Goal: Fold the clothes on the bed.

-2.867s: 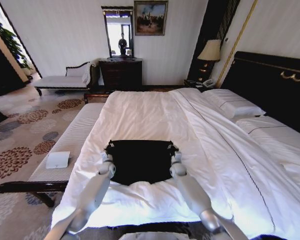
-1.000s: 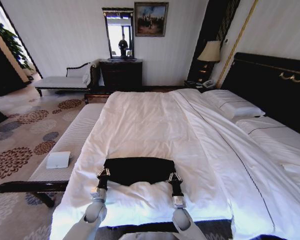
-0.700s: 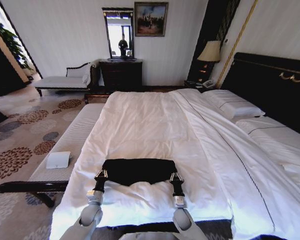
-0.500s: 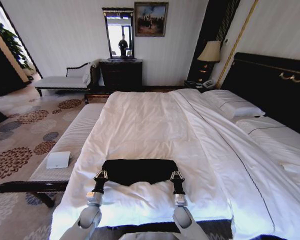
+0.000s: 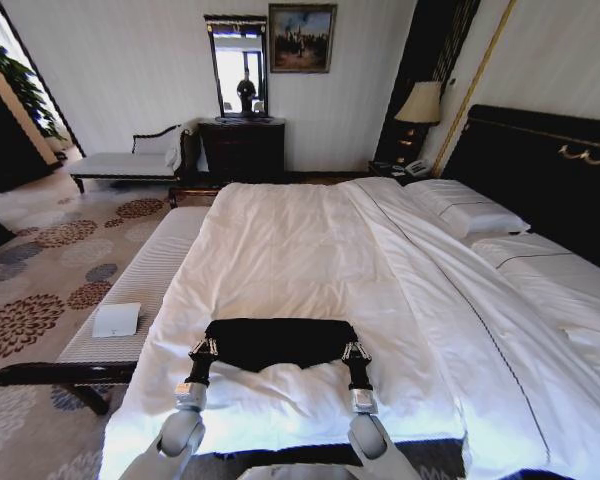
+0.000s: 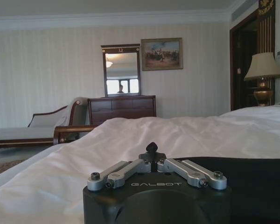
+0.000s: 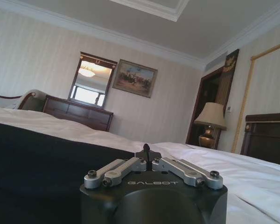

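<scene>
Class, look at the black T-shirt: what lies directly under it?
The black T-shirt lies folded on the white duvet near the bed's foot edge. The duvet beneath it is covered, as is the shirt's lower layer.

Two silver-grey rounded forearms rise from the bottom edge of the head view, each narrowing into a black wrist section. The left gripper (image 5: 203, 348) and right gripper (image 5: 354, 351) end in slim black-and-silver linkages. In the wrist views, low centre, there are glossy black housings with white "GALBOT" lettering (small capitals), splayed silver link bars and dark round screws.
</scene>
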